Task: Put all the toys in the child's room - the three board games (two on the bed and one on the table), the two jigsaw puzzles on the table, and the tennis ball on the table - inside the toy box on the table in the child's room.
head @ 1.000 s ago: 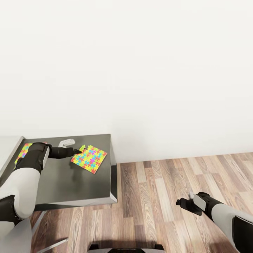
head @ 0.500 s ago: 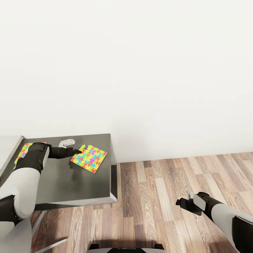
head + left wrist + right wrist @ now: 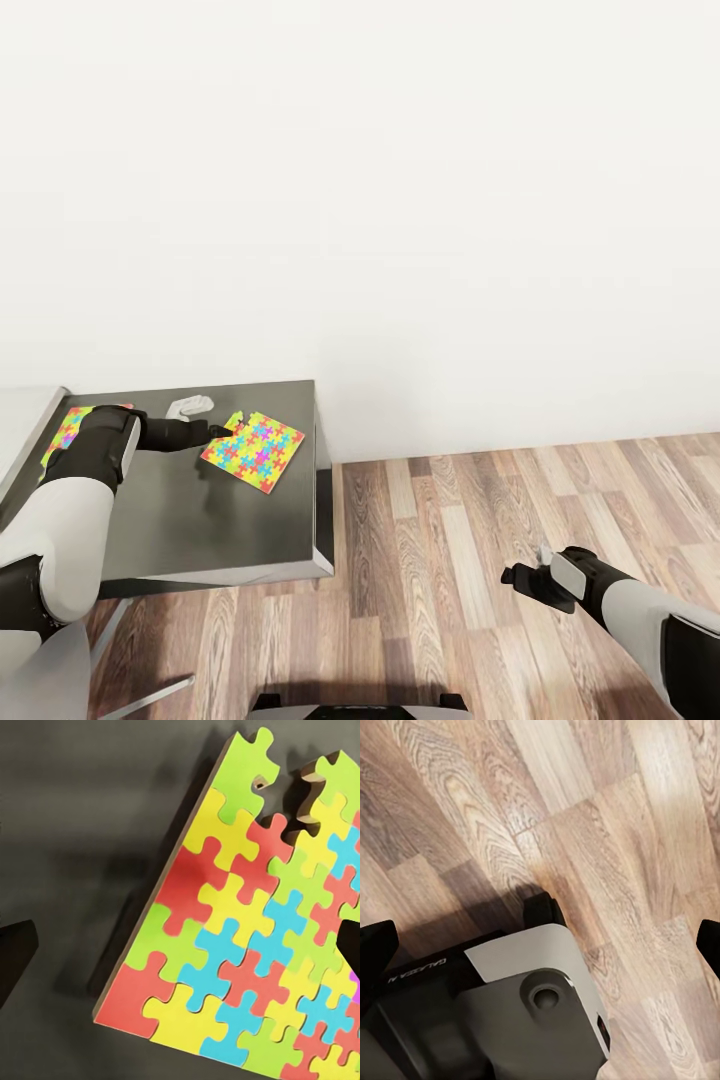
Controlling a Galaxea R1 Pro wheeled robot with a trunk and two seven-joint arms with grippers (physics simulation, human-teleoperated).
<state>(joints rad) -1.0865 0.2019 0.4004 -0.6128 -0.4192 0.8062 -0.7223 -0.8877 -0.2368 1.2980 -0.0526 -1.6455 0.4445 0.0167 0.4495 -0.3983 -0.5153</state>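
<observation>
Left tool (image 3: 222,432) spread, fingertips straddling the near corner of a jigsaw puzzle (image 3: 253,451) lying flat on the dark bench (image 3: 230,530). Second puzzle (image 3: 68,427) partly behind the left arm. Right tool (image 3: 515,576) spread over wooden floor (image 3: 450,560).

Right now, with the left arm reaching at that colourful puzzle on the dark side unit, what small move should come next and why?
Probably lower the left gripper to the jigsaw puzzle: its open fingers straddle the mat's edge, which lies flat on the table below them.
</observation>
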